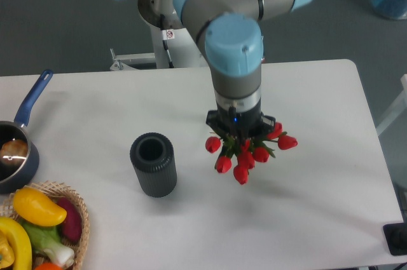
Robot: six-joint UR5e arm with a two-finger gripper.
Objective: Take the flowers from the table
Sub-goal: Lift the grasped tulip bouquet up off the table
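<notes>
At far left, blue-handled pan [16,149] sits on the counter [331,206], half cut by the frame edge. Just below it, wicker basket [75,209] of vegetables in the bottom-left corner. Further right, black ribbed cylinder [153,164], upright, open top, near the flowers but not touching.

Right of centre: flowers [247,152] hang under the hand [241,131], red heads fanned out and pointing down toward the camera side. They look clear of the counter; faint shadow below them suggests they are lifted. Stems are hidden behind the wrist, so I assume the grip is on the tied stems. Can't tell the finger position directly; the bunch hanging from it says it is clamped on the stems.

Handling, my read: light, soft, floppy. Heads and leaves bruise easily, thin stems crush or slip under hard squeeze. Tied stem bundle is the right place to hold, moderate force.

Room: counter is bare to the right and in front of the bunch, right edge well apart. Only close obstacle is the cylinder on the left; keep swings away from it.
</notes>
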